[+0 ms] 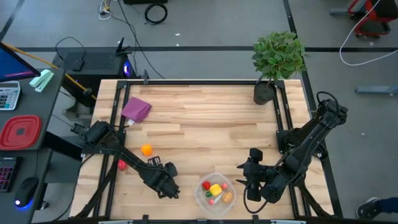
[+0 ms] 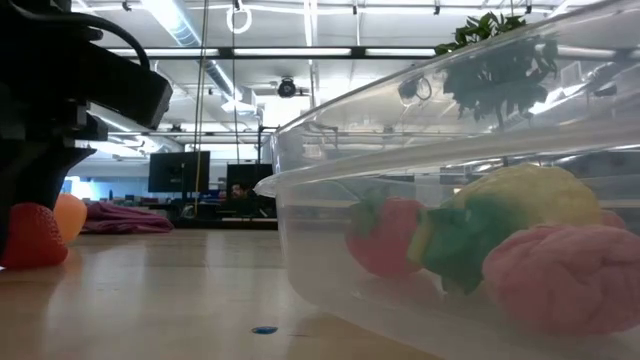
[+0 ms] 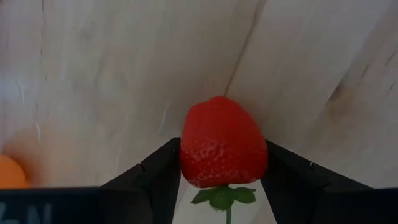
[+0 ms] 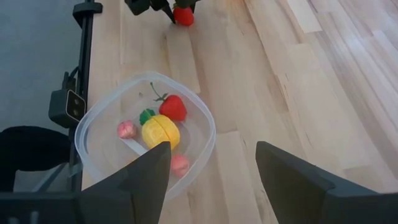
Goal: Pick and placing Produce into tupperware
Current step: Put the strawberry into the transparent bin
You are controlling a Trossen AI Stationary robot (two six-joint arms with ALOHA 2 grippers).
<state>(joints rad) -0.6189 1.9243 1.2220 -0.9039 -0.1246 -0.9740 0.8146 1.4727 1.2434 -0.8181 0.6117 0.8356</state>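
Observation:
My left gripper (image 1: 166,185) stands left of the tupperware (image 1: 214,193), shut on a red toy strawberry (image 3: 221,124) that its own body hides in the high view. The tupperware is a round clear tub near the table's near edge. It holds a strawberry (image 4: 174,107), a yellow piece (image 4: 160,132) with green on it, and pink pieces (image 4: 126,129). An orange piece (image 1: 146,149) and a red piece (image 1: 122,165) lie on the table beside the left arm. My right gripper (image 4: 211,180) hangs open just right of the tub, touching nothing. My left gripper pinches the strawberry between its two fingers (image 3: 155,168), one on each side (image 3: 186,155) near the green leaf end. It comes from above, pointing down. The strawberry (image 2: 30,238) sits low at the tabletop; I cannot tell whether it is lifted clear.
A purple folded cloth (image 1: 137,109) lies at the far left of the table, and a potted plant (image 1: 277,59) stands at the far right corner. Black rails (image 1: 115,124) run along the table's sides. Bare wood lies across the middle.

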